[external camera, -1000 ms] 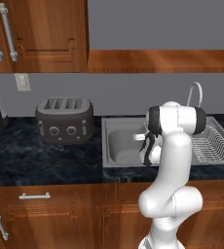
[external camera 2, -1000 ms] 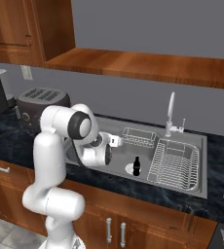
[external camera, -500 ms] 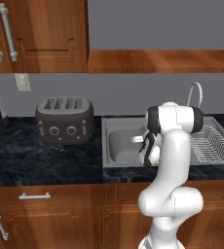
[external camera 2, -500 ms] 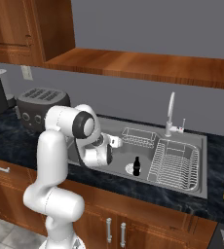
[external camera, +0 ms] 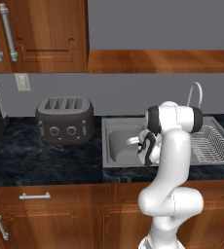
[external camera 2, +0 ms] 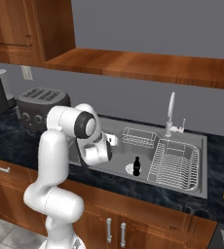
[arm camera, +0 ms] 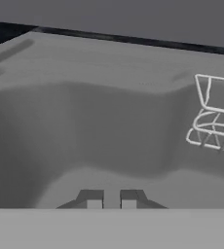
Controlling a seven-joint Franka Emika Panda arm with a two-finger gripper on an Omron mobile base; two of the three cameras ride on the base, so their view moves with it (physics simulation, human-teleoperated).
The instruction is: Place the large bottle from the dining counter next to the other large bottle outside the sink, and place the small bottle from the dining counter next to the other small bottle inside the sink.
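- Steel sink holds one small bottle, a wire basket and a rack.
- One toaster stands left.
- Gripper is closed, empty.

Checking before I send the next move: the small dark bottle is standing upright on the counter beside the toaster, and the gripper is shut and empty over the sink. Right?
Not quite. The small dark bottle stands upright inside the sink, near the dish rack, not beside the toaster; the right base view shows it. The gripper is shut and empty over the sink, as the hand view shows.
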